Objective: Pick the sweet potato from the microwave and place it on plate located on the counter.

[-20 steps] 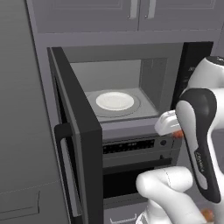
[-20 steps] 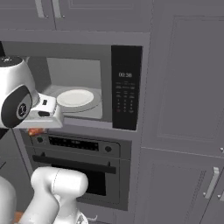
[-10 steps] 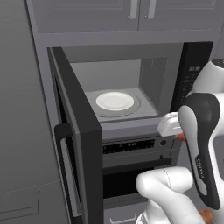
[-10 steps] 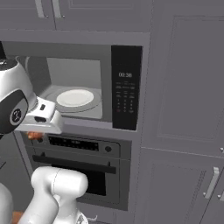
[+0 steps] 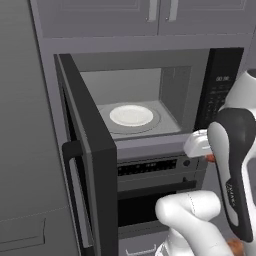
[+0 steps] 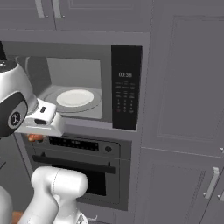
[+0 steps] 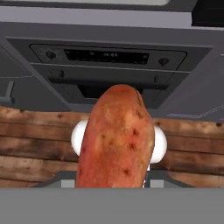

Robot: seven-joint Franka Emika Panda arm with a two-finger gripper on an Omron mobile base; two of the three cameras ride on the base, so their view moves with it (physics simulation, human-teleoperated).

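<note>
The sweet potato (image 7: 116,140), orange-red with dark specks, hangs large in the middle of the hand view, and it hides the fingertips. My gripper (image 5: 208,157) is shut on it, just outside and below the right front corner of the microwave (image 5: 150,90). From the right base view, a sliver of the sweet potato (image 6: 35,138) shows under the white hand, where the gripper (image 6: 36,135) points down. The microwave door (image 5: 87,150) stands swung wide to the left. The pale grey plate and the counter are out of view.
A flat plain white plate (image 5: 131,115) lies on the turntable inside the cavity. The black keypad panel (image 6: 126,94) is right of the cavity. Below sits the dark oven unit (image 7: 109,57) with its display strip. Grey cabinet fronts (image 6: 188,87) fill the right; wooden floor (image 7: 35,140) lies below.
The hand holding the sweet potato has sunk slightly in front of the microwave's lower edge. The door and the white plate have not moved.
</note>
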